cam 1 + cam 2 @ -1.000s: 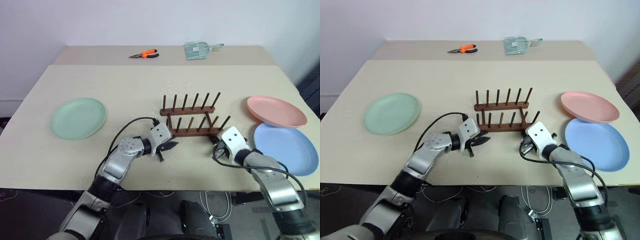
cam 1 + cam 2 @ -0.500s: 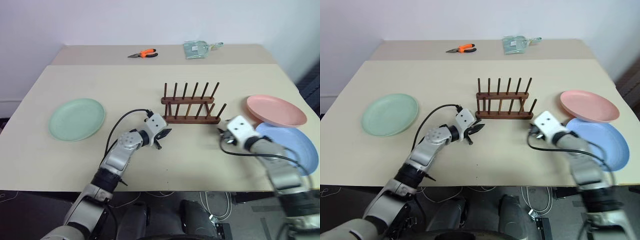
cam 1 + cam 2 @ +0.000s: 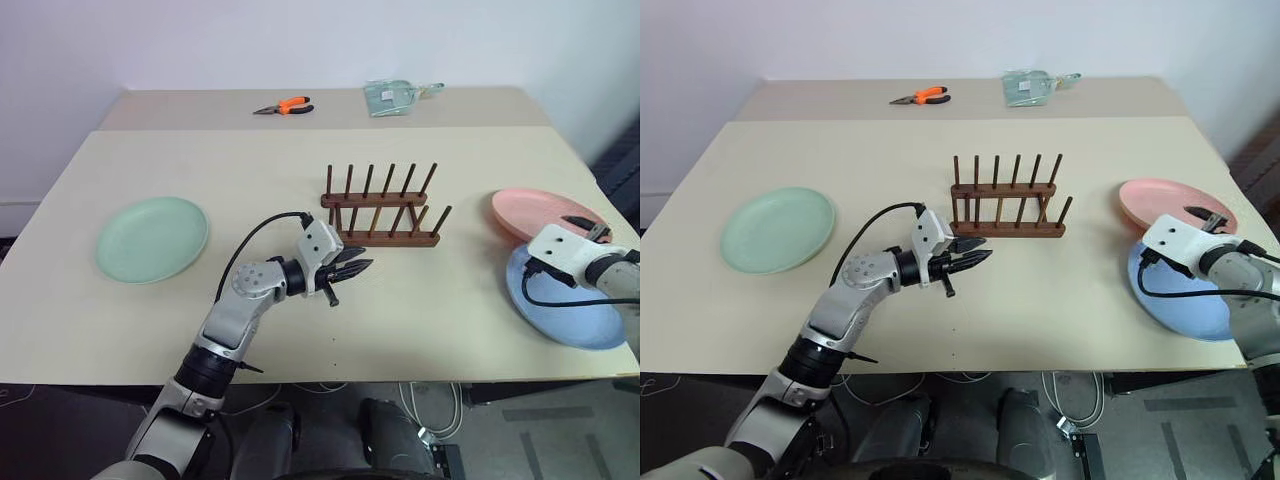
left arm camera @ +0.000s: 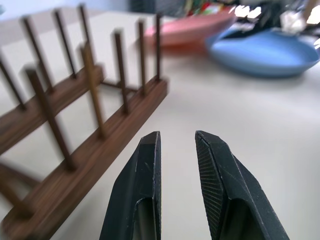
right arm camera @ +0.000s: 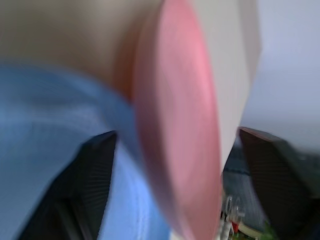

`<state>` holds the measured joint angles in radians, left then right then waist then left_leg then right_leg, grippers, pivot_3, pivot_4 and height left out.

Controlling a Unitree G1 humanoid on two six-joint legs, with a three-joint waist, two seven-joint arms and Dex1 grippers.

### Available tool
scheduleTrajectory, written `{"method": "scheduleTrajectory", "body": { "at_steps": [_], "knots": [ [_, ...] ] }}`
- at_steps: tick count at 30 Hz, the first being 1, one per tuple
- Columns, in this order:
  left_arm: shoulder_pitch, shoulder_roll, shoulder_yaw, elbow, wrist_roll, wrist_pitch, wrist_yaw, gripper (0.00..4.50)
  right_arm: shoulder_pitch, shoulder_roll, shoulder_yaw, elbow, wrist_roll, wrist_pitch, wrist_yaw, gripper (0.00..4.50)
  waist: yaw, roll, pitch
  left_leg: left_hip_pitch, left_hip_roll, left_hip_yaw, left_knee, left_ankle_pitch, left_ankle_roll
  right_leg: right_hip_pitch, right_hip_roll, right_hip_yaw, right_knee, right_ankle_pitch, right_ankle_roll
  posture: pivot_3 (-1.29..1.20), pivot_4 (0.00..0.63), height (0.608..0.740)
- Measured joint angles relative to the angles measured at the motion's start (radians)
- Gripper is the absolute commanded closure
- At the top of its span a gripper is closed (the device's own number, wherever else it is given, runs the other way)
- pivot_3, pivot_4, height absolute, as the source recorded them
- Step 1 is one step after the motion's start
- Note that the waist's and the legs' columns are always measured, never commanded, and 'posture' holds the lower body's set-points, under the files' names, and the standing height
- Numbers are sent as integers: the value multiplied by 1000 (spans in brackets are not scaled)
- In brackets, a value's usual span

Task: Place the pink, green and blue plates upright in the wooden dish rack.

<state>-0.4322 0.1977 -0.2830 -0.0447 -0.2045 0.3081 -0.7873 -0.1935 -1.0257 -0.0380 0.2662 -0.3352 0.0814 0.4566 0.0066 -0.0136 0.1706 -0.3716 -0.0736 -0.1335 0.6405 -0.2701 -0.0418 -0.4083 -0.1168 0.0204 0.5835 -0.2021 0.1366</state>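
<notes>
Mid-table, the wooden dish rack (image 3: 381, 212) runs left-right, thin round pegs up; left gripper (image 4: 176, 150) slightly parted, right gripper (image 5: 170, 150) spread wide, both empty.

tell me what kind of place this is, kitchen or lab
Probably a lab or test room, not a kitchen: a plain beige table against a bare white wall, orange-handled pliers lying beyond the dark brown wooden dish rack, cables trailing below the table edge.

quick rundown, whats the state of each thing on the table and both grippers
wooden dish rack: upright, no plates in it
green plate: flat on table
pink plate: flat, rim overlapping blue plate
blue plate: flat on table
left gripper: slightly open, holding nothing
right gripper: open, over pink plate
pliers: lying flat
</notes>
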Motion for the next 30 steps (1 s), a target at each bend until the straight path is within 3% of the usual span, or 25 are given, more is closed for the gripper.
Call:
{"method": "scheduleTrajectory", "body": {
  "at_steps": [4, 5, 10, 13, 16, 18, 21, 25, 30],
  "knots": [
    [3, 23, 4, -46, -24, 21, -10, 3447, -28, 0, 23, 66, -14, -49, -5, 4150, 0, 0, 0, 0, 0, 0, 0, 0, 0, 0, 0, 0, 0, 0, 0, 0, 150, 740],
    [7, 32, 4, -49, -24, 24, -8, 3447, -29, 0, 24, 72, -16, -57, -11, 4455, 0, 0, 0, 0, 0, 0, 0, 0, 0, 0, 0, 0, 0, 0, 0, 0, 150, 740],
    [39, 70, 4, -50, -23, 29, -6, 3447, -20, -6, 15, 18, -15, -90, -16, 4455, 0, 1, 1, 0, 0, 0, 0, 0, 0, 0, 0, 1, 0, 0, 0, 0, 150, 740],
    [42, 79, 13, -57, -25, 30, -4, 3447, -19, 0, -62, -108, 63, -87, 6, 4455, 0, 3, 1, 0, 0, 0, 1, 0, 0, 0, 0, 1, 0, 0, 1, 0, 150, 740],
    [47, 94, 36, -63, -28, 31, -4, 3447, -118, 185, -215, -329, 392, 95, 46, 4455, -14, 1, 2, 0, 2, -2, 1, 0, 0, 0, 3, 1, 0, 1, 2, 0, 150, 740],
    [47, 96, 40, -64, -36, 31, -9, 3447, -181, 304, -293, -489, 716, 296, 50, 4455, -15, 1, 3, 0, 2, -4, 1, 0, 0, 1, 3, 0, 0, 3, -1, 0, 150, 740],
    [52, 113, 41, -64, -37, 30, -15, 3447, -236, 399, -348, -635, 1058, 504, 1, 4455, -6, 1, 3, -1, 1, -5, 1, -1, 1, 1, 2, -1, -1, 2, -3, 0, 150, 740],
    [69, 119, 43, -64, -37, 31, -15, 3447, -234, 432, -363, -670, 1225, 641, -81, 4455, 10, 1, 3, -3, 0, -5, 3, -1, 2, 1, 0, -2, -2, 1, -4, 0, 150, 740],
    [70, 116, 43, -77, -45, 32, -9, 3447, -202, 439, -337, -675, 1244, 680, -127, 4455, 5, 2, 3, -2, 0, -3, 3, -1, 2, 0, 0, -1, -1, 2, -4, 0, 150, 740]
  ]
}}
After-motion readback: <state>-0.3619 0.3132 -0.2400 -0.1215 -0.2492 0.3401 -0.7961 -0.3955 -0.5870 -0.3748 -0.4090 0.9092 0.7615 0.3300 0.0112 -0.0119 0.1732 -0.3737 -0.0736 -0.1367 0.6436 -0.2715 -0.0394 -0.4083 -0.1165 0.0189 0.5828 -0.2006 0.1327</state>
